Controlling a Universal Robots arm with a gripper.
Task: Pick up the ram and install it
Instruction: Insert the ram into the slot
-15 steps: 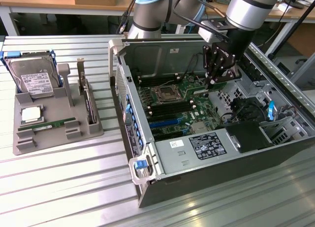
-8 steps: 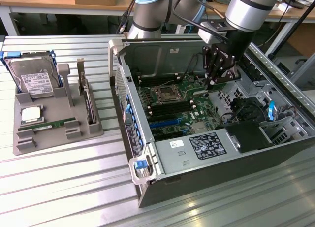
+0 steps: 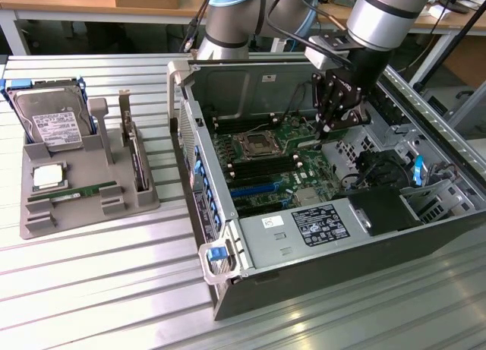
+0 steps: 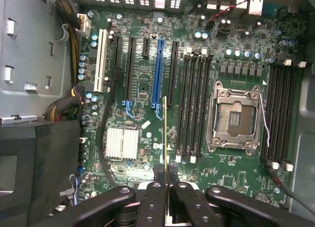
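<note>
1. the tool [image 4: 166, 187] hangs inside the open computer case [image 3: 228, 251], above the motherboard [image 3: 266, 156]; its jaws are nearly closed, pinching the ram [image 4: 165, 133] near its middle.
2. in the wrist view the ram shows edge-on as a thin strip reaching out from between the fingers [image 4: 152, 202]; it sits over the board between the blue expansion slot [image 4: 157, 69] and the nearest bank of black memory slots [image 4: 194, 104], close to both; whether it touches the board i cannot tell.
3. the cpu socket [image 4: 235, 117] lies beyond that bank of memory slots, with a second bank [image 4: 280, 113] on its far side.
4. outside the case, towards the exterior view's left, a grey holder [image 3: 83, 190] rests on the tabletop [image 3: 114, 289]; it carries a silver hard drive [image 3: 49, 122], an upright card [image 3: 137, 156] and a green stick [image 3: 80, 190] lying flat.
</note>
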